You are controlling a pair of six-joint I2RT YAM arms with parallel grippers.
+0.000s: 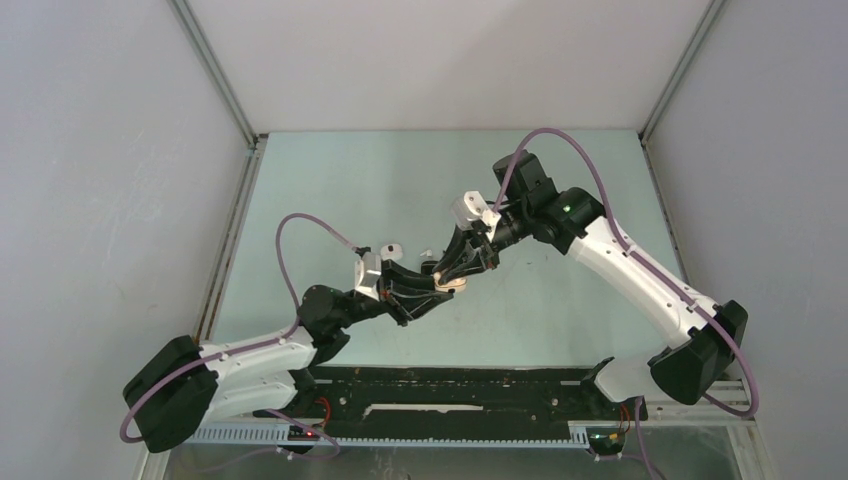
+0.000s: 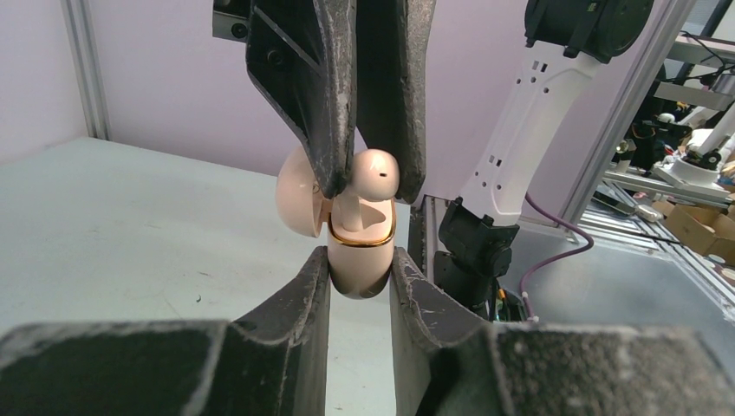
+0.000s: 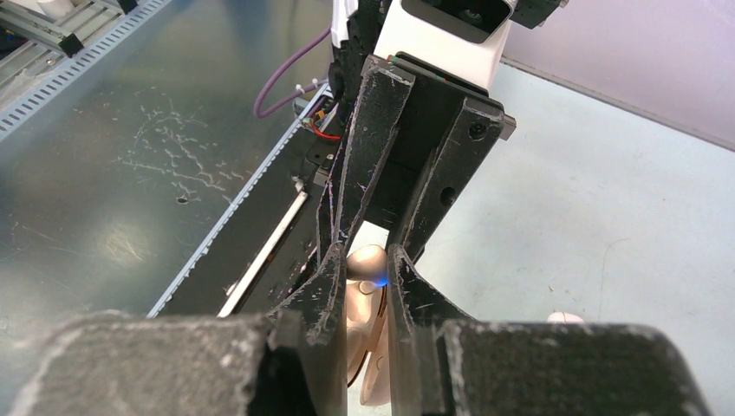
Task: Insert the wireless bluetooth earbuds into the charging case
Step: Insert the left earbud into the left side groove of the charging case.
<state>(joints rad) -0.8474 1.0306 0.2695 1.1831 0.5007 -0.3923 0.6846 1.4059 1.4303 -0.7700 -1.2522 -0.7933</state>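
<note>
The insertion step is in hand. The case (image 2: 357, 279), pale pink with a gold rim, is clamped by its lower body in the left tool (image 2: 360, 260). It appears to be held clear of the tabletop (image 2: 130, 225), mouth upward, with its lid (image 2: 296, 192) swung open to one side. A matching pink earbud (image 2: 374, 172) is pinched at its head by the right tool (image 2: 373, 186), which reaches in from above. The stem is already past the rim and inside a well, while the head stands proud of it. In the right wrist view a small blue light is seen beside the bud. The bud is judged to be partly seated, not fully home.

Release of the bud by the right tool is called for next, with the case kept steady by the left tool. The right tool would then be lifted away without the bud being dragged back out. Little room is left between the two tools' fingers, so a clash should be guarded against. Whether the other well is filled cannot be told. A small white object (image 1: 425, 252) lies on the tabletop just beyond the tools; it is too small to be identified.
</note>
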